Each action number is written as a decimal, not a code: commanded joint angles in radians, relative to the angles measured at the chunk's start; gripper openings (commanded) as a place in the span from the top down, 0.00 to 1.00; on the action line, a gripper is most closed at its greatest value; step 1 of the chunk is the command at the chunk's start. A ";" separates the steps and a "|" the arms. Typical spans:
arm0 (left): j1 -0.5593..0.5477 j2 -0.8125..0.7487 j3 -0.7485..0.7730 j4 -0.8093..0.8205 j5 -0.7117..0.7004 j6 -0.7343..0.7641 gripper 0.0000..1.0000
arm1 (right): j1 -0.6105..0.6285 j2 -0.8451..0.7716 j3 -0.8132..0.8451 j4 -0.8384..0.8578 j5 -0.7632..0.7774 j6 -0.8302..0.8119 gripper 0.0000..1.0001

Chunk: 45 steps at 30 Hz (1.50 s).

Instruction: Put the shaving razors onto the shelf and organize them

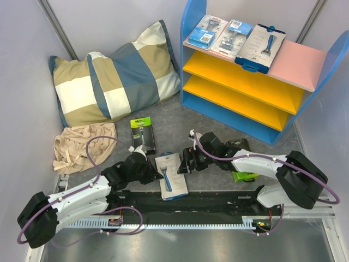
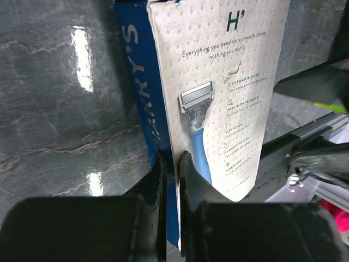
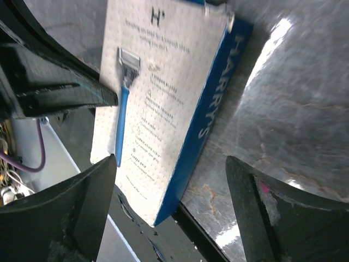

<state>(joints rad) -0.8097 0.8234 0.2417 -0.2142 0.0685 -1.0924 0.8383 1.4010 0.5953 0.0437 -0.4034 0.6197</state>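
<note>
I work in a robotics lab cell, not a home or a shop. Plain pale partition walls (image 1: 114, 19) on bare metal struts (image 1: 59, 26) box in my grey marbled desk (image 1: 169, 117). A slotted aluminium rail (image 1: 180, 222) runs along its near edge. A checked pillow (image 1: 114, 76), a crumpled beige cloth (image 1: 82, 146) and a small bright shelf (image 1: 240, 82) share the desk.

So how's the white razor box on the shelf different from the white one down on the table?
The shelf box lies on the pink top board, at its front edge; the table box lies on the table. The shelf box is untouched; the left claw is shut against the table box. Both picture a blue razor.
</note>
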 commanded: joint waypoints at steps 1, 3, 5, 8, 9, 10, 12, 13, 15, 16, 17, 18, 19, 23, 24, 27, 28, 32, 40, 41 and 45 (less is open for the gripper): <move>-0.008 -0.006 0.054 -0.044 -0.049 0.092 0.98 | -0.036 -0.068 -0.015 0.013 0.008 -0.021 0.10; -0.008 -0.009 0.068 -0.044 -0.049 0.104 0.98 | -0.045 -0.088 -0.020 0.015 0.003 -0.023 0.09; -0.008 -0.018 0.082 -0.045 -0.052 0.115 0.98 | -0.053 -0.097 -0.026 0.019 -0.006 -0.026 0.07; -0.008 -0.036 0.100 -0.044 -0.059 0.130 0.98 | -0.059 -0.108 -0.034 0.025 -0.014 -0.023 0.06; -0.008 -0.043 0.105 -0.044 -0.062 0.134 0.98 | -0.061 -0.109 -0.035 0.028 -0.017 -0.023 0.06; -0.008 -0.053 0.108 -0.042 -0.064 0.135 0.98 | -0.062 -0.109 -0.038 0.034 -0.023 -0.018 0.06; -0.008 -0.066 0.116 -0.044 -0.065 0.138 0.98 | -0.064 -0.111 -0.046 0.042 -0.028 -0.015 0.05; -0.008 -0.079 0.117 -0.044 -0.065 0.138 0.98 | -0.065 -0.111 -0.049 0.047 -0.029 -0.014 0.05; -0.008 -0.093 0.119 -0.040 -0.065 0.141 0.98 | -0.068 -0.111 -0.055 0.051 -0.032 -0.009 0.05; -0.008 -0.098 0.120 -0.042 -0.065 0.144 0.98 | -0.068 -0.115 -0.058 0.056 -0.034 -0.009 0.05; -0.008 -0.112 0.119 -0.040 -0.065 0.144 0.98 | -0.070 -0.120 -0.063 0.058 -0.035 -0.005 0.05; -0.008 -0.118 0.119 -0.037 -0.065 0.144 0.98 | -0.071 -0.123 -0.065 0.061 -0.037 -0.003 0.05; -0.008 -0.124 0.119 -0.037 -0.065 0.146 0.98 | -0.073 -0.126 -0.068 0.065 -0.037 0.000 0.05; -0.009 -0.161 0.113 -0.021 -0.065 0.149 0.98 | -0.080 -0.157 -0.086 0.088 -0.046 0.012 0.05; -0.008 -0.165 0.111 -0.017 -0.064 0.149 0.98 | -0.084 -0.163 -0.089 0.108 -0.051 0.024 0.05; -0.009 -0.181 0.096 0.007 -0.047 0.144 0.98 | -0.094 -0.191 -0.112 0.157 -0.078 0.054 0.04; -0.008 -0.188 0.082 0.028 -0.042 0.137 0.98 | -0.096 -0.195 -0.126 0.172 -0.089 0.061 0.02; -0.009 -0.210 0.061 0.065 -0.024 0.131 0.98 | -0.102 -0.218 -0.146 0.226 -0.123 0.090 0.02; -0.011 -0.250 0.047 0.122 0.004 0.120 0.98 | -0.100 -0.194 -0.160 0.266 -0.146 0.113 0.02; -0.009 -0.253 0.044 0.130 0.008 0.117 0.98 | -0.100 -0.192 -0.161 0.272 -0.147 0.118 0.02; -0.013 -0.273 0.019 0.182 0.020 0.103 0.98 | -0.100 -0.181 -0.177 0.327 -0.163 0.149 0.02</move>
<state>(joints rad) -0.8158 0.5762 0.2775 -0.1635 0.0597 -0.9779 0.7395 1.2091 0.4335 0.2752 -0.5304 0.7372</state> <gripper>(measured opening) 0.082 0.982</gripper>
